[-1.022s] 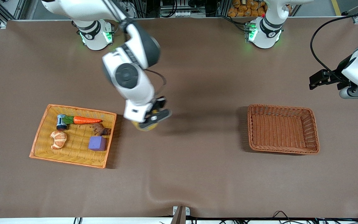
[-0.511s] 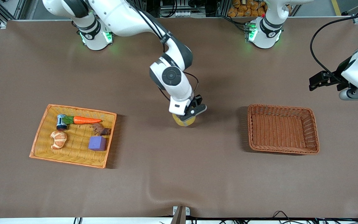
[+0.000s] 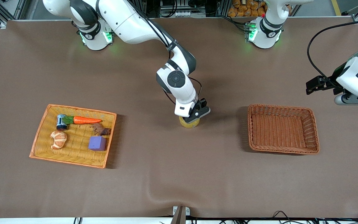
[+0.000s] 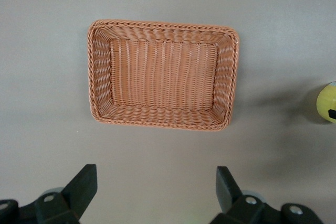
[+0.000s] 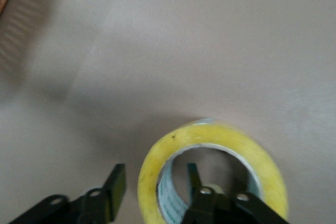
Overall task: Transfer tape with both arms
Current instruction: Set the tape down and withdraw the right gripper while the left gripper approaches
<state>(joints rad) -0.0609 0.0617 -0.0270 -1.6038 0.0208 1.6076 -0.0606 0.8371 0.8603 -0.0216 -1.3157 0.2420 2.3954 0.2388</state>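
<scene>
The yellow tape (image 3: 189,124) stands flat on the brown table near its middle, between the two baskets. My right gripper (image 3: 194,115) is right over it. In the right wrist view the tape (image 5: 210,140) shows its wide hole. The right gripper (image 5: 156,174) straddles the ring's wall, one finger outside and one inside the hole. A gap shows on each side, so it is open. My left gripper (image 3: 354,99) hangs open and empty in the air at the left arm's end of the table, beside the brown basket. It shows open in its wrist view (image 4: 155,177), where the tape (image 4: 328,103) also appears.
An empty brown wicker basket (image 3: 283,129) sits toward the left arm's end; it also shows in the left wrist view (image 4: 163,74). An orange tray (image 3: 73,161) toward the right arm's end holds a carrot (image 3: 85,120), croissant (image 3: 58,139), purple cube (image 3: 97,143) and a small can (image 3: 61,122).
My right arm carried the tape from beside the orange tray toward the table's middle and lowered it onto the table. My left arm shifted slightly toward the basket.
</scene>
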